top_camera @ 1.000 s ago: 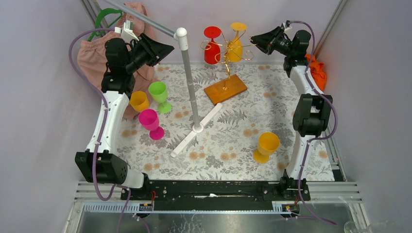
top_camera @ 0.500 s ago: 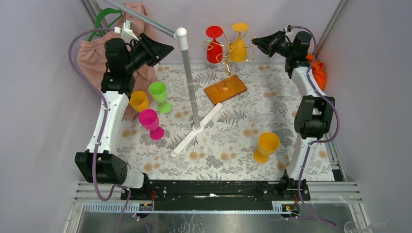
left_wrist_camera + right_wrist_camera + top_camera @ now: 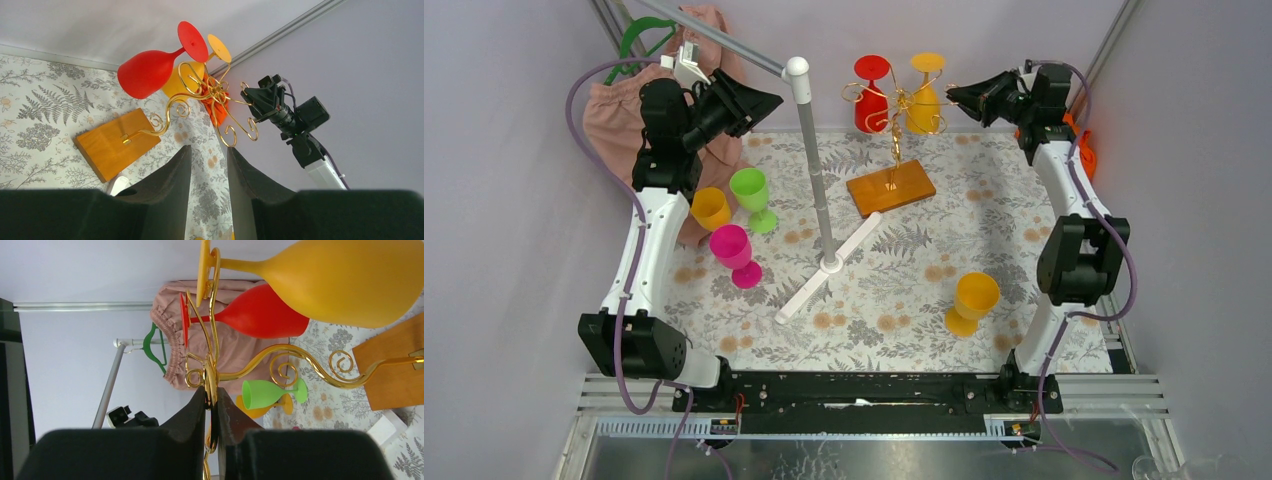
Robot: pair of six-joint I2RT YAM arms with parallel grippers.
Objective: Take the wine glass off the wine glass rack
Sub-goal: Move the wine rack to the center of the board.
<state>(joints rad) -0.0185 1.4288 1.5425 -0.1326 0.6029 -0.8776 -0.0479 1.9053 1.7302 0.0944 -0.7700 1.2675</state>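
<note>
My right gripper [image 3: 210, 392] is pinched almost shut on a gold scroll of the wine glass rack [image 3: 890, 187], not on a glass. The yellow wine glass [image 3: 923, 105] and red wine glass [image 3: 870, 100] hang from it at the far middle. If I pull now, I risk tipping the rack and spilling both. My left gripper [image 3: 208, 148] hangs slightly open and empty.

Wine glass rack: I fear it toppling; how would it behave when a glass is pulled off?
Probably top-heavy: the red glass and yellow glass hang high on the wine glass rack over a small wooden base, so it may tip. Its thin wire likely flexes; the right claw pinches it.
</note>
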